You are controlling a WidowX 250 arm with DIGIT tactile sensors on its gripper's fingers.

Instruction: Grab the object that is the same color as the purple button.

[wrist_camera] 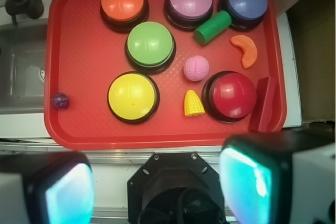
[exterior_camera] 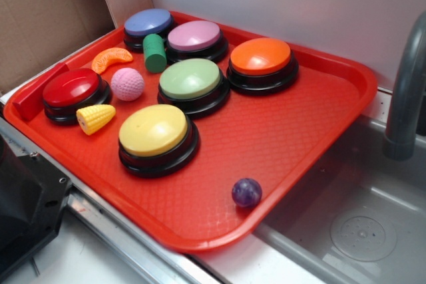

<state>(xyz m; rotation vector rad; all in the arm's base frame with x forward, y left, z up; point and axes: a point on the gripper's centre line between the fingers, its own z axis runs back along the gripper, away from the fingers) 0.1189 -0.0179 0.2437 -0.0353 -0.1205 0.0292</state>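
While the jaws point(wrist_camera: 157, 184) stand wide and empty above, small purple ball point(exterior_camera: 246, 191) sits near tray point(exterior_camera: 286, 138) edge, well apart from purple button point(exterior_camera: 194, 36).

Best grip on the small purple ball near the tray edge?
Come straight down on the purple ball and close across its widest middle; it's round, so no side is better. It sits alone near the tray rim, apart from the yellow button. Gripper is open.
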